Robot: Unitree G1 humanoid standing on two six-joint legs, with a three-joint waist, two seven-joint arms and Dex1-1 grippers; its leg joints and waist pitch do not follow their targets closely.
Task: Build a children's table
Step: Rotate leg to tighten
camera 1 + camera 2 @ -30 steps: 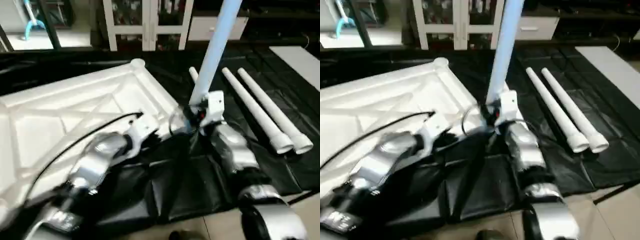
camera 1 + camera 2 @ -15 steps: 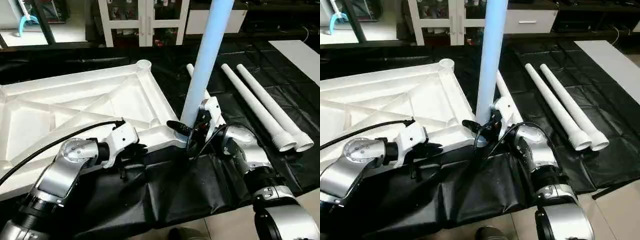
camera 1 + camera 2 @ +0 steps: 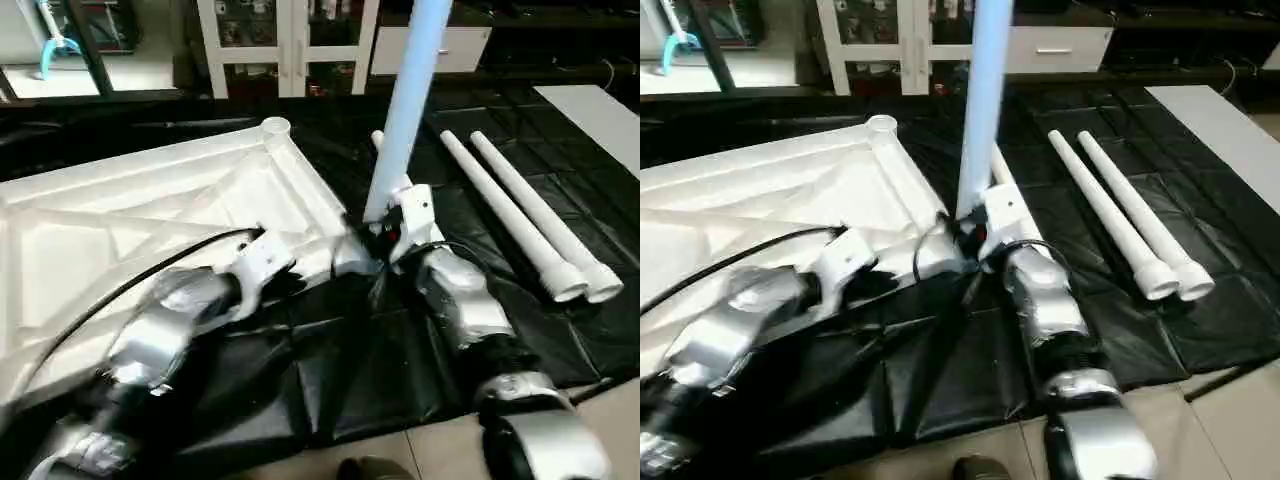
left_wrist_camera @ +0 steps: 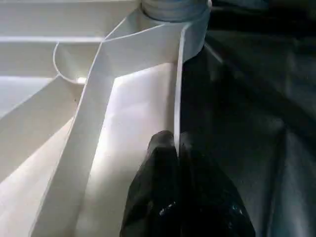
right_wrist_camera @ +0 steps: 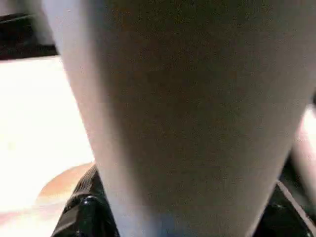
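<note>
The white table top (image 3: 150, 220) lies upside down on black sheeting (image 3: 400, 340) spread over a work table, ribbed underside up, with a round corner socket (image 3: 274, 128) at its far corner. The right pincer (image 3: 385, 228) is clamped around the lower end of a white tube leg (image 3: 405, 110), which stands nearly upright at the top's near corner. The left pincer (image 4: 175, 148) pinches the thin edge wall of the table top just beside that corner, its black fingers (image 4: 158, 163) pressed close on either side. Two more legs (image 3: 1120, 225) lie side by side on the sheeting, well apart to the right; another leg (image 3: 1002, 172) lies partly hidden behind the upright one. A white glass-door cabinet (image 3: 290, 40) stands behind. No writing is legible.
</note>
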